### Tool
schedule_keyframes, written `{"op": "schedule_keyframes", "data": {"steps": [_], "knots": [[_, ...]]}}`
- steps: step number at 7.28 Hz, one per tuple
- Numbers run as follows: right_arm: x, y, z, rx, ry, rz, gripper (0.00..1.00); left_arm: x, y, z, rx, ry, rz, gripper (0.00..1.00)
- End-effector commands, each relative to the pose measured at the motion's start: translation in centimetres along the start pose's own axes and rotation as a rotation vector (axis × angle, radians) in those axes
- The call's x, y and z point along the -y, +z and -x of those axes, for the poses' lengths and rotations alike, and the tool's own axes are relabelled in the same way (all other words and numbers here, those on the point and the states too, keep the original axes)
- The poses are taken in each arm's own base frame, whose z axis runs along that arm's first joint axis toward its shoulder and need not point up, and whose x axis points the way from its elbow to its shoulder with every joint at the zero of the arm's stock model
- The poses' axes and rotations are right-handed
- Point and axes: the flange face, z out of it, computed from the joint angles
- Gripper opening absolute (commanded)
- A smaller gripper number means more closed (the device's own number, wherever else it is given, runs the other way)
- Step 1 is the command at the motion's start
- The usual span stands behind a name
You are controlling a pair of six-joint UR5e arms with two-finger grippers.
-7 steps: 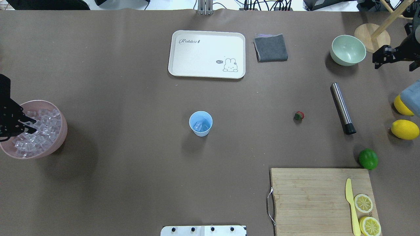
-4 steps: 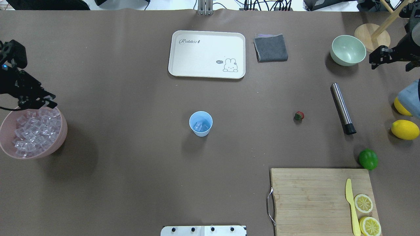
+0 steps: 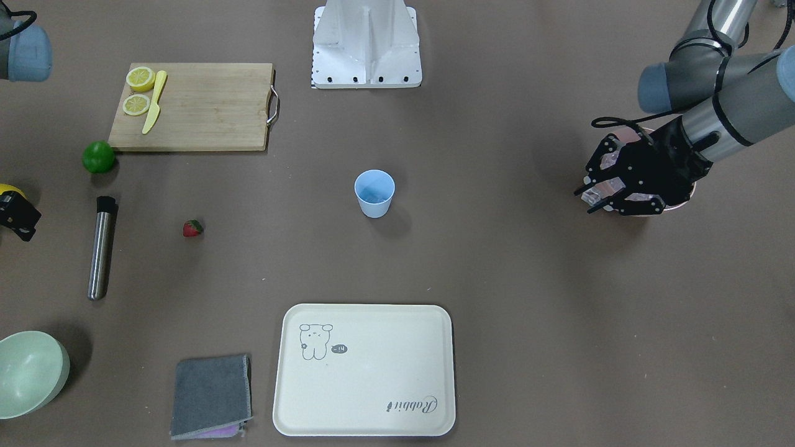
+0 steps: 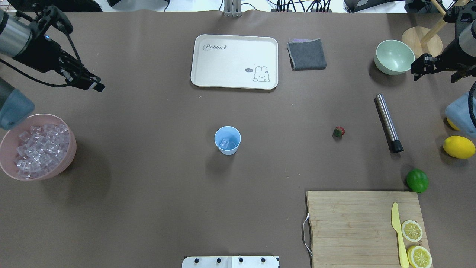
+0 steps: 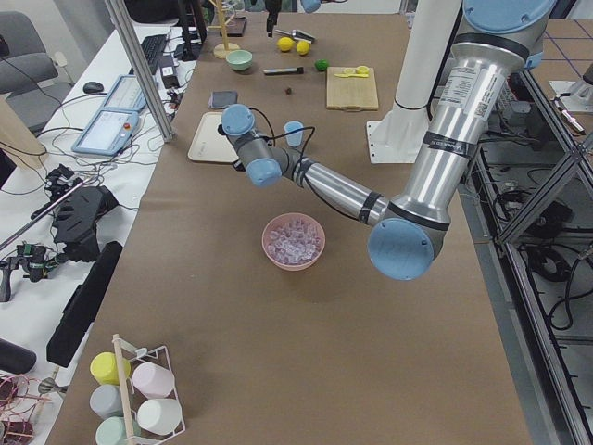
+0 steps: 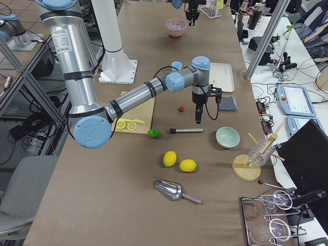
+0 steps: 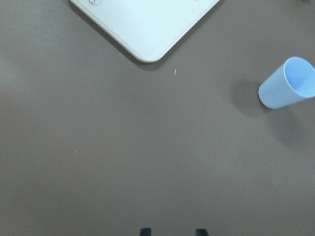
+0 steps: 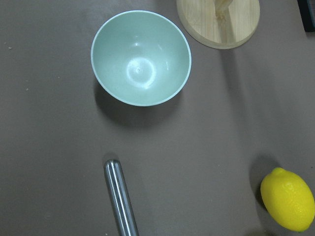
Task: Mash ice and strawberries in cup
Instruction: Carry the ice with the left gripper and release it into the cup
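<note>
We record the left gripper [image 4: 95, 85], grip state indeterminate, well left of and beyond the small light-blue tapered plastic cup [image 4: 227, 140].

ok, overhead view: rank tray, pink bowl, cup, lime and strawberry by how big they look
1. tray
2. pink bowl, partly cut off by the frame edge but still clearly second
3. cup
4. lime, close to the cup, so that order is unsure
5. strawberry

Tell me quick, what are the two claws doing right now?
Left claw: closed on a piece of ice, it seems.
Right claw: open, holding nothing.
</note>
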Motion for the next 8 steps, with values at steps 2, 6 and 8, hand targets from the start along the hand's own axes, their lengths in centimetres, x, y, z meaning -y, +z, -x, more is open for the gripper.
{"op": "schedule_keyframes", "data": {"steps": [2,6,8], "knots": [[0.0,-0.1,0.6,0.004,-0.011,-0.003,1.0,5.3,2.1,-4.9,-0.045,-0.08,-0.024,0.0],[-0.1,0.1,0.7,-0.003,-0.012,-0.004,1.0,10.8,11.8,-16.7,-0.013,-0.157,-0.085,0.0],[-0.1,0.1,0.8,-0.002,-0.014,-0.004,1.0,10.8,15.3,-20.4,0.0,-0.149,-0.119,0.0]]}}
